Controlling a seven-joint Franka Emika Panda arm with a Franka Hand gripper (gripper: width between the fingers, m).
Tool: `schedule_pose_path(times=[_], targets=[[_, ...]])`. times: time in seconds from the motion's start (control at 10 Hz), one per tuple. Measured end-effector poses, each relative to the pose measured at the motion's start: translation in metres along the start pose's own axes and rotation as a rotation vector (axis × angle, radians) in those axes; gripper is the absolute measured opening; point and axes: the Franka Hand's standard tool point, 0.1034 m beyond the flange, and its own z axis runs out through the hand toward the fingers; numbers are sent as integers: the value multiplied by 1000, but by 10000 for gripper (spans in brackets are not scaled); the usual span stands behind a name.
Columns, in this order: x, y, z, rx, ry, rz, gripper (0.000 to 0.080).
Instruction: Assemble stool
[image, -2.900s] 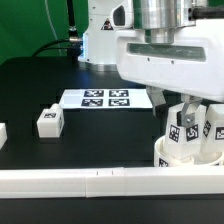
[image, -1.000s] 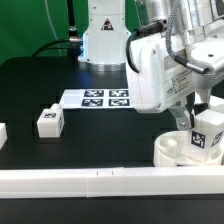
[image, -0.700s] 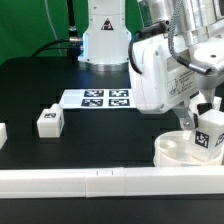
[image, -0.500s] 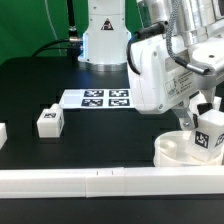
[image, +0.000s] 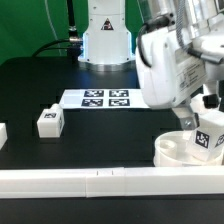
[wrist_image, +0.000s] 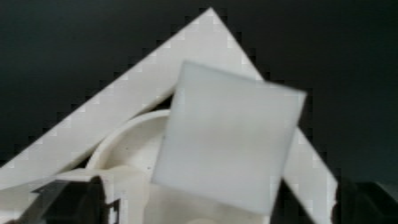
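One thick round white seat disc (image: 178, 150) sits under the claw (image: 208, 118), which is open above one tagged leg (image: 211, 139); a second leg (image: 48, 121) lies well apart.

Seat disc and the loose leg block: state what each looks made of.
Seat disc: likely moulded plastic, white, smooth with a soft sheen on its rim. Loose leg block: probably the same white plastic, matte; its black-and-white tag looks printed.

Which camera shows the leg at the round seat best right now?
The exterior view: the leg shows its tag and sits tilted at the seat. The wrist view gives only a blurred, blank white face of it, with the seat partly hidden behind.
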Motion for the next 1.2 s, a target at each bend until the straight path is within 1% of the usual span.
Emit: schedule_pose_path(times=[0.2, 0.4, 0.5, 0.6, 0.7, 0.8, 0.9, 1.2], targets=[[3, 1, 3, -1, 7, -16, 647], [3, 1, 3, -2, 10, -151, 648], [2, 2, 4, -9, 17, -278, 648], [-2, 4, 3, -26, 29, -421, 648], [-5, 2, 1, -22, 31, -558, 648], [-6, 0, 1, -13, 31, -649, 648], [-7, 1, 1, -13, 30, -674, 648], [-5, 0, 1, -18, 38, -889, 648]])
